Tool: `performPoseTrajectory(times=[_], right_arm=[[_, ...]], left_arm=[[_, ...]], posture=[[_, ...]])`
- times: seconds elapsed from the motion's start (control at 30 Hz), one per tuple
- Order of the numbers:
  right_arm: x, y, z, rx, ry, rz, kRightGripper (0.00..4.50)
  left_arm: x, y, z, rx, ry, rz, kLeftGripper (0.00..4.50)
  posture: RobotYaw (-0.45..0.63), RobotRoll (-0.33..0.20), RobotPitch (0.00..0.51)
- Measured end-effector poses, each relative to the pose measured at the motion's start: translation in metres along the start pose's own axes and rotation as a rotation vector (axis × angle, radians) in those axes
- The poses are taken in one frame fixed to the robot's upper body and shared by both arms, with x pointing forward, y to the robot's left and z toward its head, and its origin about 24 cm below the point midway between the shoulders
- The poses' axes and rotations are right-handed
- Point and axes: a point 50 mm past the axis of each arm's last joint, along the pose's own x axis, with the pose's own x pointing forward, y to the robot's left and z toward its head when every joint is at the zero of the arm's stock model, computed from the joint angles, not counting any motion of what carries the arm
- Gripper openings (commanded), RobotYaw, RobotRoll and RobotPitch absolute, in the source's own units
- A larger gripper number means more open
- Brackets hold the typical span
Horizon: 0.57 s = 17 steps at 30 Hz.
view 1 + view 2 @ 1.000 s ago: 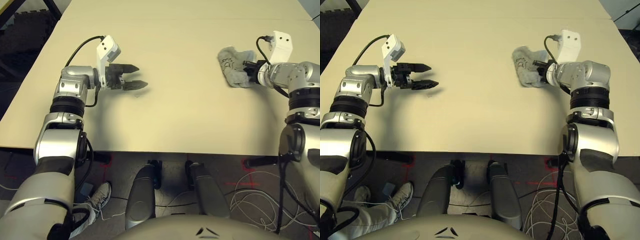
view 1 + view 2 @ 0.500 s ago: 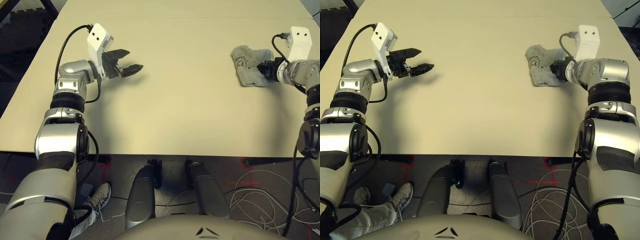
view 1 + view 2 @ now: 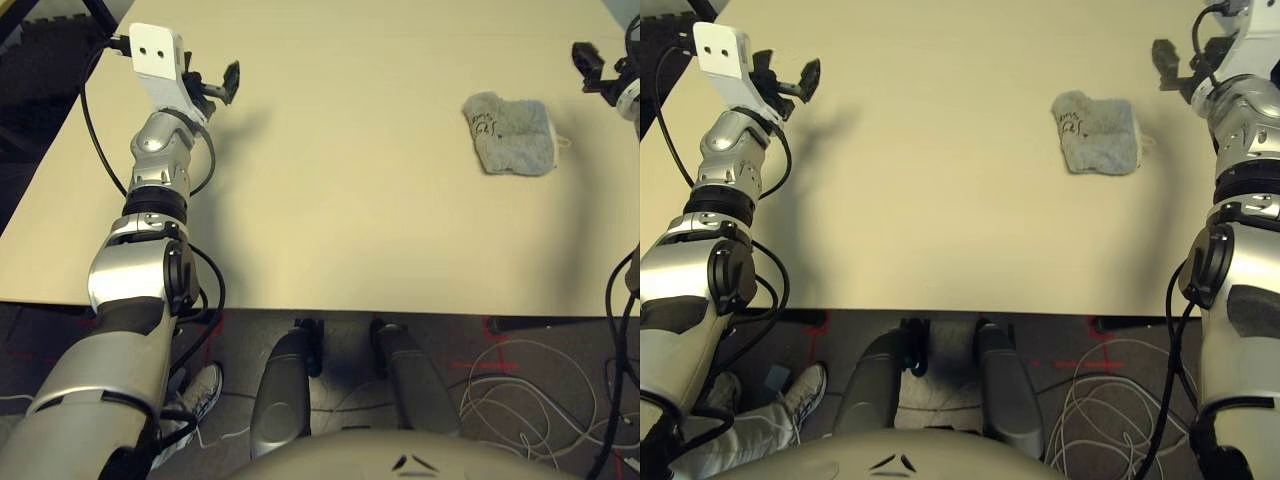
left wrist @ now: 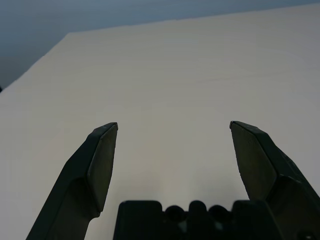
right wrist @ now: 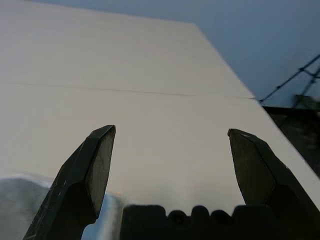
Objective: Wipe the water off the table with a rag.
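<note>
Rag (image 3: 512,132) lies crumpled on the right side of the table (image 3: 340,200), its scribbled corner turned toward the middle, its longer side running roughly across the robot's front. No brownish spots of water can be made out on the tabletop, though they may simply be too small to show. From the rag, the nearer arm is plainly the right one: the right gripper (image 3: 1177,62) hangs raised above the table, just beyond the rag and off toward the right edge, apart from the cloth, its two fingers (image 5: 90,175) spread wide with nothing between them. The left gripper (image 3: 215,85) is well apart, up over the far left of the table, its fingers (image 4: 95,170) likewise wide and empty. Any fresh grasp would mean the right fingers coming down and back toward the robot.
</note>
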Motion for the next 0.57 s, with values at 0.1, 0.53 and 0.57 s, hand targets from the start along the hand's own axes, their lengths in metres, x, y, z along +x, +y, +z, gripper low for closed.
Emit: performPoseTrajectory(times=[0.1, 0.53, 0.57], right_arm=[[-0.006, -0.008, -0.014, -0.03, 0.041, -0.064, 4.49], [-0.009, -0.012, -0.022, -0.037, 0.065, -0.087, 4.49], [-0.009, -0.011, -0.022, -0.036, 0.065, -0.085, 4.49]], left_arm=[[0.0, -0.009, -0.009, -0.02, 0.025, 0.003, 4.5], [0.001, -0.026, -0.019, -0.042, 0.046, 0.006, 4.5], [0.0, -0.025, -0.02, -0.042, 0.05, 0.011, 4.5]], posture=[[-0.16, 0.0, 0.255], [-0.2, 0.0, 0.248], [-0.2, 0.0, 0.247]])
